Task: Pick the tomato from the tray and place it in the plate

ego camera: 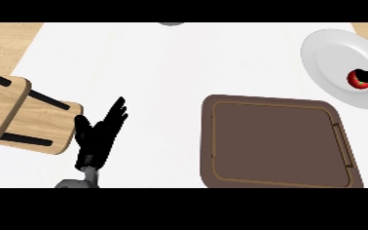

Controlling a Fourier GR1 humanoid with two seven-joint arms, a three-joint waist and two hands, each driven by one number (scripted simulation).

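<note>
I am seeing the round red tomato [357, 78] sitting in the white round plate [327, 53], left black hand [97, 131] resting open, empty; rolling off the rim is my worry.

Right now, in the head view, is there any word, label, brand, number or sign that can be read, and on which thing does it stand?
None: no text shows on anything here.
Brown tray: plain, no marking.
White plate and tomato: no print.
Wooden block: only black stripes, no letters.
Left hand: plain black, no label.
</note>
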